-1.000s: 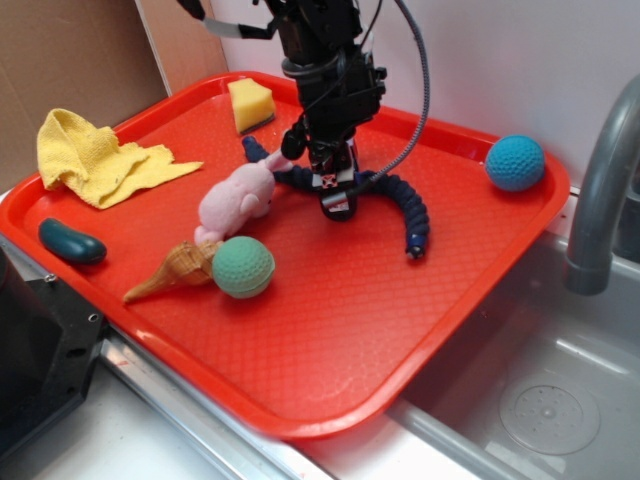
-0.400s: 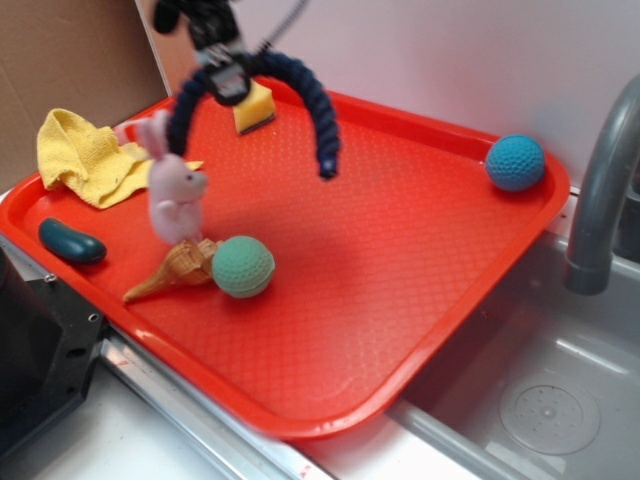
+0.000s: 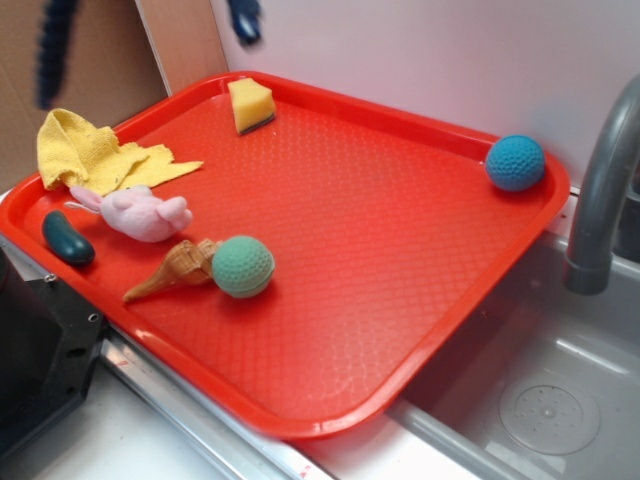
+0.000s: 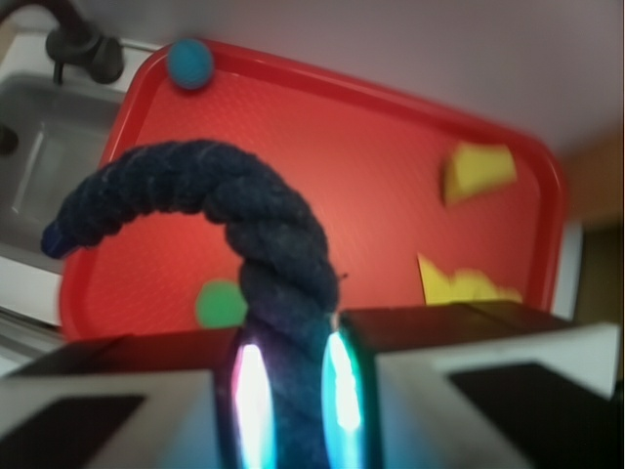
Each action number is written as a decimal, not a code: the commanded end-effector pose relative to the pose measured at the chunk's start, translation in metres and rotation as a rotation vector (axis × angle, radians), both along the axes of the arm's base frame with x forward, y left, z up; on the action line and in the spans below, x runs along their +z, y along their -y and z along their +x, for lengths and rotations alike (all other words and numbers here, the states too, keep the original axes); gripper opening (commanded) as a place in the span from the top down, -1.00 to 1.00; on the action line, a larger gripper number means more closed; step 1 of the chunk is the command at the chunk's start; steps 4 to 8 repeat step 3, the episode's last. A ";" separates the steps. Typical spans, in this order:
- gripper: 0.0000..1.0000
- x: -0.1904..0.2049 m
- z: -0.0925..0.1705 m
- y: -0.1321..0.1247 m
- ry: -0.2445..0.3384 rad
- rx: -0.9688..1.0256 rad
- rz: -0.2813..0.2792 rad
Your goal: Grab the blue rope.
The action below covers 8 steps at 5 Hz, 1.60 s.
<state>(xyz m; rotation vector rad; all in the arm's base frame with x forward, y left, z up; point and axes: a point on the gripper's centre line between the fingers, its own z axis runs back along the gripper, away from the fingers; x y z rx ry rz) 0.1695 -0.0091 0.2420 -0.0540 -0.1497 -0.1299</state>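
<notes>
In the wrist view the blue rope, a thick navy twisted cord, arches up and left from between my fingers, high above the red tray. My gripper is shut on the rope's middle. In the exterior view the gripper itself is out of frame; only two blurred hanging ends of the rope show, one at the upper left and one at the top edge.
On the tray lie a pink plush bunny, a green ball, a tan cone toy, a dark teal bean toy, a yellow cloth, a yellow sponge and a blue ball. A grey faucet and sink stand right.
The gripper rose from the tray with the rope and left the exterior view at the top. The pink bunny, briefly lifted along, fell and now lies on its side at the tray's left.
</notes>
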 end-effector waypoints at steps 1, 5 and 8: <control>1.00 0.016 -0.010 -0.011 0.016 0.184 -0.059; 1.00 0.002 -0.002 -0.024 -0.043 0.253 -0.058; 1.00 0.002 -0.002 -0.024 -0.043 0.253 -0.058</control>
